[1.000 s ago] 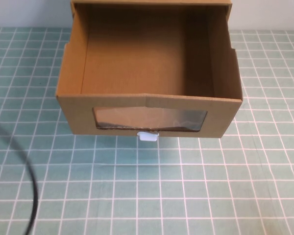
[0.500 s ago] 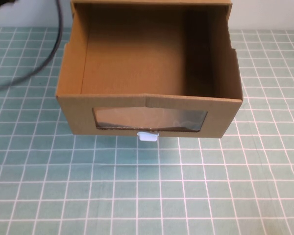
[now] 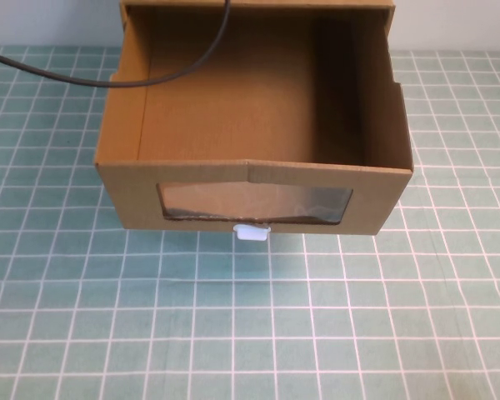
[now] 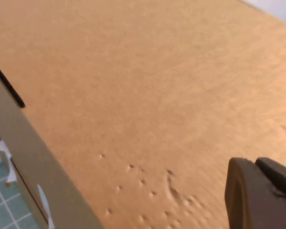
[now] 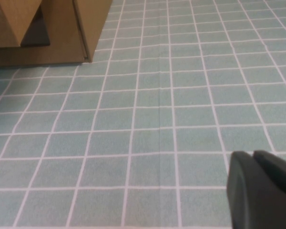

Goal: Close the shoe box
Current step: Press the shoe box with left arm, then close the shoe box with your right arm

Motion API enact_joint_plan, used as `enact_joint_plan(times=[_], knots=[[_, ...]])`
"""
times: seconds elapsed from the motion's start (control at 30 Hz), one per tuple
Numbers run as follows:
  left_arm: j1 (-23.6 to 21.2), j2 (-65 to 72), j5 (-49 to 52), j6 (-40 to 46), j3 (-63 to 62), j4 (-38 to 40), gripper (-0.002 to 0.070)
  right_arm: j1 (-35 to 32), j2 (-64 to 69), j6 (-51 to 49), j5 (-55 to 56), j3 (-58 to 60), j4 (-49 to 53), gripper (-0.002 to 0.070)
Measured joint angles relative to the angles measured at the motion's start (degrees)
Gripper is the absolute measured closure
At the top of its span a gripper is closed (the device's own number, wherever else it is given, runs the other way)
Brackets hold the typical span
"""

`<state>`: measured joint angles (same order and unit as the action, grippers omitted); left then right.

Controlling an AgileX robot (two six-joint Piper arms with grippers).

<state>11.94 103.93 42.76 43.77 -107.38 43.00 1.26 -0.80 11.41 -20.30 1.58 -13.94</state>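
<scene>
Shoe box [image 3: 254,142] drawer stands open; left gripper [image 4: 264,195] near its cardboard, right gripper [image 5: 262,188] low over the table [image 5: 171,119], claw states unreadable; we should push the front panel squarely.

We see the shoe box [image 3: 254,125], a brown cardboard drawer-style box, pulled open toward us on the green grid-patterned table, its empty inside showing from above. Its front panel carries a clear rectangular window [image 3: 255,203], and a small white pull tab [image 3: 252,232] sits just below that window at the panel's lower edge. The drawer stands level, its far end at the top edge of the high view. The left wrist view fills with its plain cardboard surface [image 4: 148,95].
</scene>
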Motion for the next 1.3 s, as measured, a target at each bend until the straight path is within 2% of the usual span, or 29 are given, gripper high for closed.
enact_joint_plan(times=[0.4,0.73,0.83,0.93,1.03,1.2,1.3], knots=[[0.8,4.9,0.1,0.0,-1.9,0.5,0.068,0.0,0.0,0.0,1.0,0.0,-1.7,0.0688],[0.8,4.9,0.0,0.0,-1.9,0.5,0.068,0.0,0.0,0.0,17.3,0.0,-29.4,0.0689],[0.8,4.9,-0.1,0.0,-1.9,0.5,0.068,0.0,0.0,0.0,18.4,0.0,-35.5,0.0688],[0.8,4.9,-0.1,0.0,-1.9,0.5,0.068,0.0,0.3,0.0,11.3,-1.9,-37.8,0.0688],[0.8,4.9,-0.1,0.0,-1.9,0.5,0.068,0.0,5.4,0.0,-0.6,-8.1,-36.7,0.0688],[0.8,4.9,-0.1,0.0,-1.9,0.5,0.068,0.0,23.0,0.0,-21.2,-23.3,-27.5,0.0687],[0.8,4.9,-0.1,0.0,-1.9,0.5,0.068,0.0,34.1,2.0,-28.9,-31.1,-23.2,0.0687]])
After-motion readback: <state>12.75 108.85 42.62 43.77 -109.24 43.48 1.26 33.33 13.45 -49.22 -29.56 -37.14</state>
